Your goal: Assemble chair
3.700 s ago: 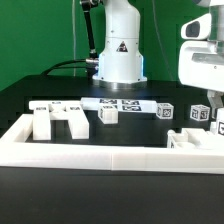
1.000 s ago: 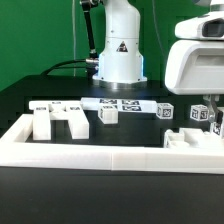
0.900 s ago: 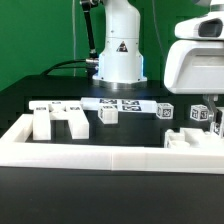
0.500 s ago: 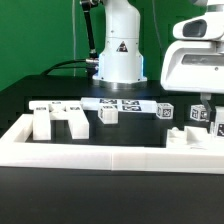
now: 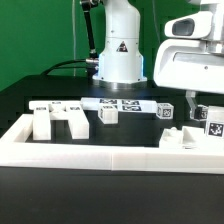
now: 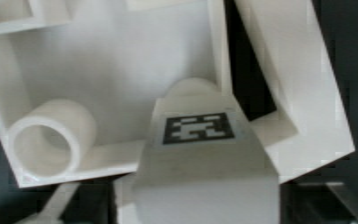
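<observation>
In the exterior view my gripper [image 5: 198,108] hangs low at the right, over a white chair slab [image 5: 183,140] and a tagged white piece [image 5: 213,128]. In the wrist view a white tagged chair part [image 6: 197,130] fills the gap between my two fingers, and the gripper [image 6: 197,208] is opening around it. Behind it lies a larger white part with a round socket [image 6: 48,140]. More chair parts stand at the exterior view's left: two blocky leg pieces [image 5: 42,122] [image 5: 74,120] and a tagged cube [image 5: 108,114]. Another tagged cube [image 5: 165,111] is near the gripper.
A long white border rail [image 5: 110,156] runs along the front and up the left side. The marker board [image 5: 122,103] lies in front of the robot's base [image 5: 119,60]. A narrow tagged white bar [image 5: 55,105] lies at the back left. The table is black.
The gripper and its big white head have moved toward the exterior view's left. The tagged piece under it has shifted with it. The left-hand parts have not moved.
</observation>
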You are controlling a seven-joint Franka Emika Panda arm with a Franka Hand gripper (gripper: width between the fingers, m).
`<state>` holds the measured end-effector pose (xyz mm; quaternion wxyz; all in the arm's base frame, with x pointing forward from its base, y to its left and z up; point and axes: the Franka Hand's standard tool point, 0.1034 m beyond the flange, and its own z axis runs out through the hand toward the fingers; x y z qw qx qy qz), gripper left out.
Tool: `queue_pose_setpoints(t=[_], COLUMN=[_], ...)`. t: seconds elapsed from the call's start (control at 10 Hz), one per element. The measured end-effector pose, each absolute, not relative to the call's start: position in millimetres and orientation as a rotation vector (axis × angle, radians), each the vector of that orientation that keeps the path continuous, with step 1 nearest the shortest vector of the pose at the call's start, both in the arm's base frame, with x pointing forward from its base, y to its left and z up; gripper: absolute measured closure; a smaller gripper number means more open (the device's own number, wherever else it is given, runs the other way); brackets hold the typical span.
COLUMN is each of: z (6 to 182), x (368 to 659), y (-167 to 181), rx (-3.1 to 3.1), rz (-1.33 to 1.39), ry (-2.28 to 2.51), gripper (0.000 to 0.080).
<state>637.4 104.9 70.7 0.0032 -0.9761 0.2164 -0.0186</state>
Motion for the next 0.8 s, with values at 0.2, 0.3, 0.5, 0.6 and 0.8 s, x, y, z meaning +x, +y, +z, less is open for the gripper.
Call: queue_pose_setpoints(t=[0.2,0.3,0.5,0.6,0.8], z=[78.8,81.8,97.4,108.0,102.9], x=[635.8,632.1,623.7,618.7,619.3], y=[104.6,103.5,97.9,95.2,95.6], rx=[-3.066,-3.072,-3.082,-3.072,-3.076], rz=[-0.068,-0.065,-0.044,-0.017,-0.023], ry=[0.628,0.599,0.517,0.541,0.537], gripper=[0.0177,0.0158,0.0151,0.0151,0.0151])
